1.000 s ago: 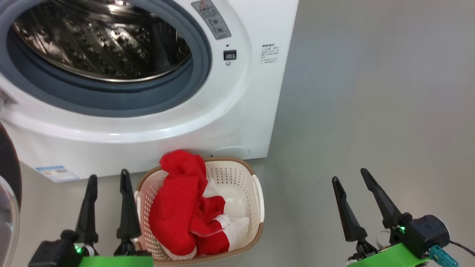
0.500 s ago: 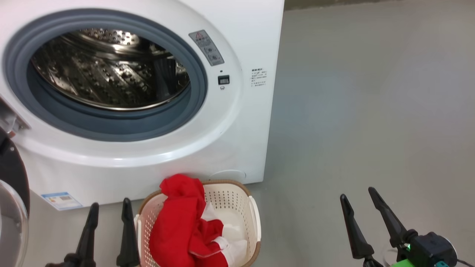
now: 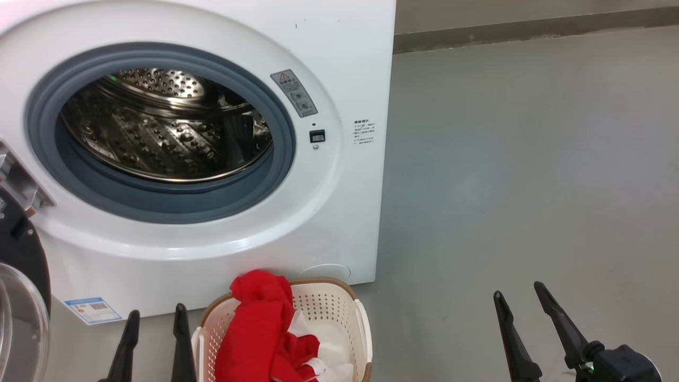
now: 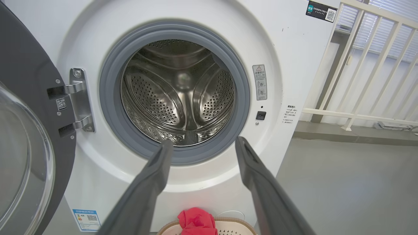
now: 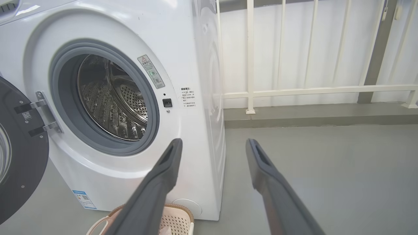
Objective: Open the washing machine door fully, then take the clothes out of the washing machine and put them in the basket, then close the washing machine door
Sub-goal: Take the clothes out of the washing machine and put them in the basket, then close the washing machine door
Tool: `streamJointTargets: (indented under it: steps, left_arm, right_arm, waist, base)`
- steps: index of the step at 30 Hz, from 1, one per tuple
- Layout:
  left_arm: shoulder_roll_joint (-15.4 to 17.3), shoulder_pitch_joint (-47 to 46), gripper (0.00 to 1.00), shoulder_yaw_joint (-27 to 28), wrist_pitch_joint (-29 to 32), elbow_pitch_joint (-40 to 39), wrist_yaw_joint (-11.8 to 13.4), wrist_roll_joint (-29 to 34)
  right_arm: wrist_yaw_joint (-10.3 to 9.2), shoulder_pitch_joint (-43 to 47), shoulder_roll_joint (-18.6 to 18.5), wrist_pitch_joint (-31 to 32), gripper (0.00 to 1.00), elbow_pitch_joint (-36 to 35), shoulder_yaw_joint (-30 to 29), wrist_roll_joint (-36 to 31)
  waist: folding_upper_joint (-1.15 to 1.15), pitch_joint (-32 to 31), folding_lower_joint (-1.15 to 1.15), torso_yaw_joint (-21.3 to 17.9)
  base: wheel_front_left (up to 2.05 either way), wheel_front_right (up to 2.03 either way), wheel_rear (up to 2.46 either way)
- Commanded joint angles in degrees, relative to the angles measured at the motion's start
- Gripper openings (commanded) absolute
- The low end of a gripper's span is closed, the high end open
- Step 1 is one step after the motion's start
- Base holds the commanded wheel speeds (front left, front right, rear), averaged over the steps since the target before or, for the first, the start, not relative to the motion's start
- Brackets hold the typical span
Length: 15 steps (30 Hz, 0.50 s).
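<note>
Smooth grey floor (image 3: 520, 159), white railing (image 5: 294, 89) before a white wall (image 5: 277, 49).

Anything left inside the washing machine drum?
The drum shows bare perforated steel, no red fabric. Its lowest front part is hidden behind the grey rubber ring. The clothes lie in the basket.

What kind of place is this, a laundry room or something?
Likely a laundry corner, perhaps a balcony or utility area: a white front-loading washing machine, a basket holding red clothes on the grey floor, and a white railing beyond.
</note>
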Motion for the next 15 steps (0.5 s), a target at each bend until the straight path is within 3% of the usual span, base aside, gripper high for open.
streamJointTargets:
  steps: [1, 10, 15]
  left_arm:
    - [0.8, -0.8, 1.0, 1.7, 0.3, -1.8, 0.4, 0.6]
    - [1.4, -0.7, 1.0, 1.6, 0.8, -2.2, 1.0, 1.1]
    - [1.5, -0.9, 1.0, 1.5, 0.9, -2.3, 1.4, 1.4]
  right_arm:
    - [0.09, -0.4, -0.2, 0.2, 1.0, -1.7, 1.1, -0.4]
    - [0.09, -0.2, -0.2, 0.2, 1.0, -1.9, 1.1, 0.0]
    - [0.09, -0.2, -0.2, 0.2, 1.0, -1.9, 1.1, 0.0]
  waist:
    - [0.0, 0.0, 0.0, 0.0]
    - [0.0, 0.2, 0.0, -0.1]
    - [0.0, 0.2, 0.0, -0.2]
  base:
    - [0.0, 0.0, 0.0]
    - [-0.02, 0.02, 0.0]
    - [-0.6, 0.6, 0.0]
